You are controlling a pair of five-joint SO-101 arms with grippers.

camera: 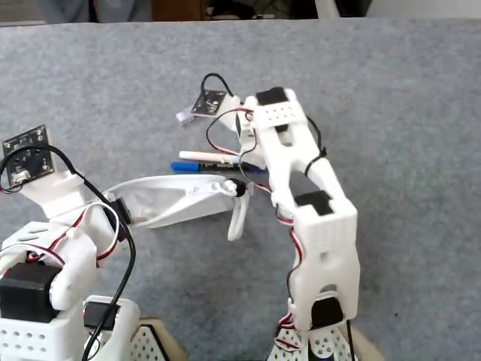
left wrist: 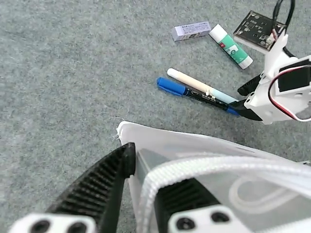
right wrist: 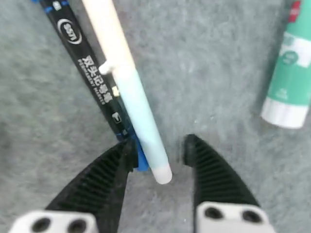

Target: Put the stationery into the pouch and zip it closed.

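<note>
Nothing packed yet: pouch held, all stationery outside it.
Left fingers (left wrist: 104,187) clamp the white pouch (left wrist: 194,145); right fingers (right wrist: 104,177) stand open around the pale pen (right wrist: 129,92), blue marker (right wrist: 92,68) alongside; beyond them, glue stick (right wrist: 291,73) and eraser (left wrist: 191,30).

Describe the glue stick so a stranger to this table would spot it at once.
On the grey table, start at the white pouch in the left gripper and go past the two pens lying side by side. Beyond them lie a small rectangular box and, beside it, the glue stick: short and stubby, green-bodied with a white cap, unlike the long slim pens.
</note>
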